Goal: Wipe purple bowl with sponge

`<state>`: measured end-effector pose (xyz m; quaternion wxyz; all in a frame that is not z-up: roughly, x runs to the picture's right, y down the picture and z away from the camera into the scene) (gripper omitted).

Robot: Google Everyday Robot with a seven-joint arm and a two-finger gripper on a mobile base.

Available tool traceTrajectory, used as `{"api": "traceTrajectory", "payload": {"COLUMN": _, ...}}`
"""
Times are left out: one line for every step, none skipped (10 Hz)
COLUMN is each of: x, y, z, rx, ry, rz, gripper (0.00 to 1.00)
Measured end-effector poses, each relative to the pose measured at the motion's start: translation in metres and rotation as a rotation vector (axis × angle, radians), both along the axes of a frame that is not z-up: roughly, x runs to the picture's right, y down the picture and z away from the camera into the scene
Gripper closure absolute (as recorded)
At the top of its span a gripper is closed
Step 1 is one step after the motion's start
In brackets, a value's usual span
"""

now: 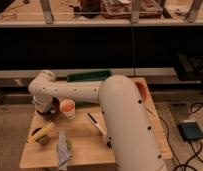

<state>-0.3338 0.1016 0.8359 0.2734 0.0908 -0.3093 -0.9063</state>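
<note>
Reaching across the wooden table (85, 145) toward its far left corner, with the gripper (46, 106) sitting low behind the white arm (75, 91); grip impossible to make out. Covering most of the purple bowl (53, 107), directly beneath. Standing just right: small white cup (68, 108). Lying nearer the camera: yellow block (41, 132), grey-blue rag (62, 150). Sponge not showing.

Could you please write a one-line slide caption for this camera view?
White robot arm reaches left across the wooden table, its gripper over the dark purple bowl beside the small white cup.
</note>
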Motion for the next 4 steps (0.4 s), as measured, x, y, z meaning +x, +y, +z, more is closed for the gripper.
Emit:
{"api": "traceTrajectory", "payload": {"x": 0.004, "y": 0.003, "z": -0.004, "rx": 0.000, "ry": -0.005, "rz": -0.005, "gripper": 0.97}}
{"api": "traceTrajectory", "payload": {"x": 0.012, "y": 0.005, "z": -0.008, "rx": 0.003, "ry": -0.007, "rz": -0.005, "gripper": 0.97}}
{"api": "traceTrajectory", "payload": {"x": 0.022, "y": 0.005, "z": -0.014, "rx": 0.010, "ry": -0.006, "rz": 0.002, "gripper": 0.97}}
{"api": "traceTrajectory", "payload": {"x": 0.028, "y": 0.003, "z": -0.016, "rx": 0.022, "ry": -0.001, "rz": 0.007, "gripper": 0.97}}
